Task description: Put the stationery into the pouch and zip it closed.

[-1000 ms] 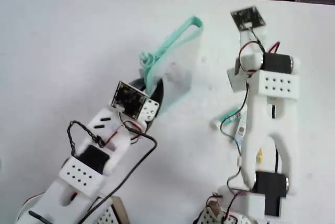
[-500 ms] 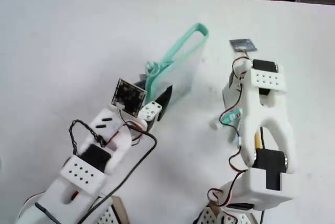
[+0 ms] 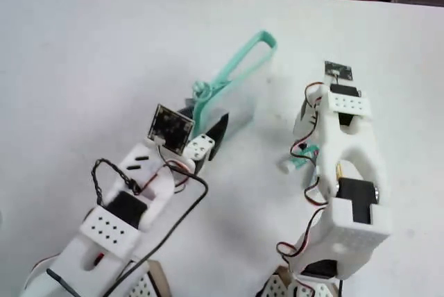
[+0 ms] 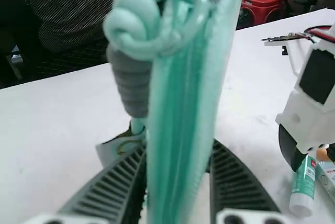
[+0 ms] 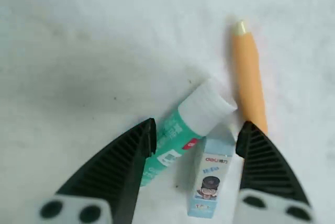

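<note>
Pouch (image 4: 183,93) stands on edge on the table (image 3: 90,47), pinched tight by the left gripper (image 4: 178,161) (knotted cord (image 4: 133,25) up top). Right gripper (image 5: 198,127) hangs spread over glue stick (image 5: 183,127), eraser (image 5: 211,177) and orange pen (image 5: 248,85), clustered together.

Pouch (image 3: 234,75): clear, teal-edged, is standing on edge left of centre.
Glue stick (image 5: 184,124): teal, white-capped, is lying flat at right.
Eraser (image 5: 212,177): pale blue, is lying just beside it.
Pen (image 5: 249,84): orange, is lying alongside.
</note>
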